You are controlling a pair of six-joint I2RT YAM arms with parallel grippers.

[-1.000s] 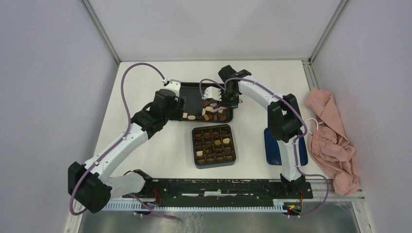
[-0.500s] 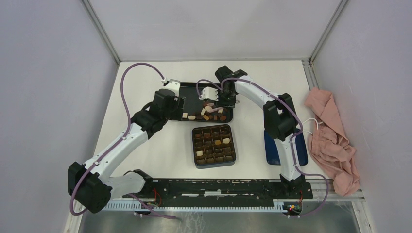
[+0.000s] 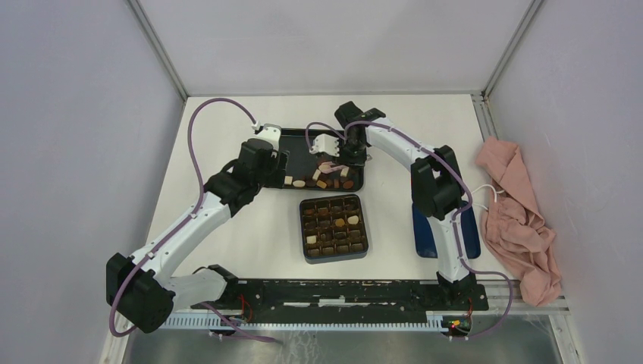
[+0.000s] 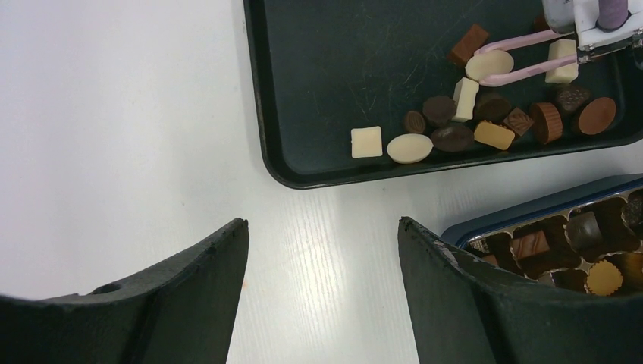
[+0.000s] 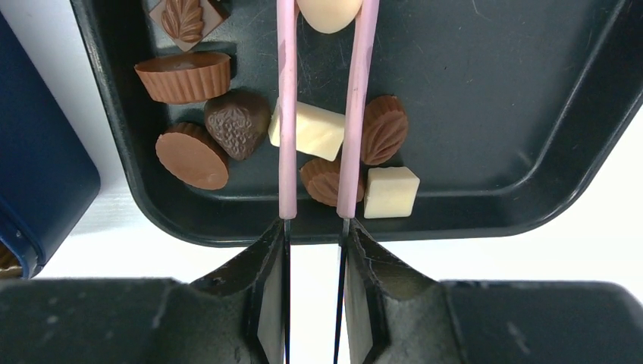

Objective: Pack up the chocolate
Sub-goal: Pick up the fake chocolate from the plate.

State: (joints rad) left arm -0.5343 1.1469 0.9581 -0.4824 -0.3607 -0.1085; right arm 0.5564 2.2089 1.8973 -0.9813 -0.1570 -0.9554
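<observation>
On the black tray (image 5: 493,91), the chocolate (image 5: 237,123) is dark brown, mid brown and cream-white, some leaf-embossed. Above the tray, pink tweezers (image 5: 286,114). Beside it, a dark, blue-rimmed box (image 4: 531,212).

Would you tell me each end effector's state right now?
Left end effector: open, holding nothing.
Right end effector: closed on pink tweezers, tips around a white chocolate.

A robot lab's test cell: bare grey walls (image 3: 76,152) on metal posts (image 3: 155,45) box in the white desk (image 3: 265,227) behind and either side of the left pincer (image 4: 322,227) and right pincer (image 5: 315,227).
</observation>
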